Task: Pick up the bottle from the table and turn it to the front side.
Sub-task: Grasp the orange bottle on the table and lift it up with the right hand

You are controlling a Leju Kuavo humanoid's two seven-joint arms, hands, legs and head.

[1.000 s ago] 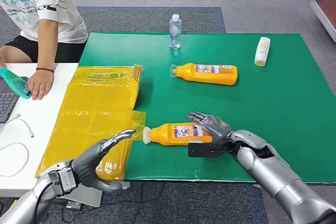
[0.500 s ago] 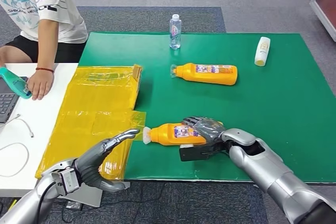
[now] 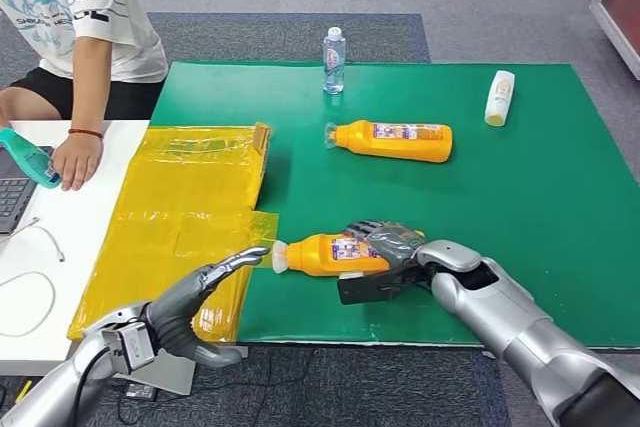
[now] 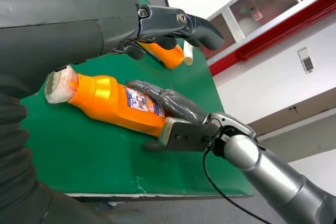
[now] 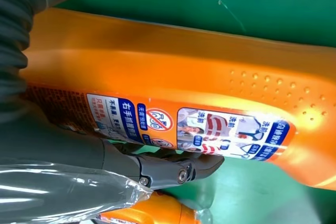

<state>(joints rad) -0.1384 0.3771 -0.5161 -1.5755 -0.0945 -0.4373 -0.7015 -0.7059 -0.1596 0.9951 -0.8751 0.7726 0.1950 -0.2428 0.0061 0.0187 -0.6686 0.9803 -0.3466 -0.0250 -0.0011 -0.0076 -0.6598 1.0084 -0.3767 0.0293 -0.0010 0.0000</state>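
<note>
Change since the earlier frame: right hand (image 3: 381,247) has slid further along the bottle (image 3: 332,254) toward its cap.

Head view: bottle lies flat on the green tabletop (image 3: 528,197), long axis left-right, cap toward the left hand (image 3: 192,302), which hovers spread and empty nearby.

Left wrist view: right fingers (image 4: 166,98) drape over the bottle's base end.

Right wrist view: fingers are still open, stretched out beside the label.
</note>
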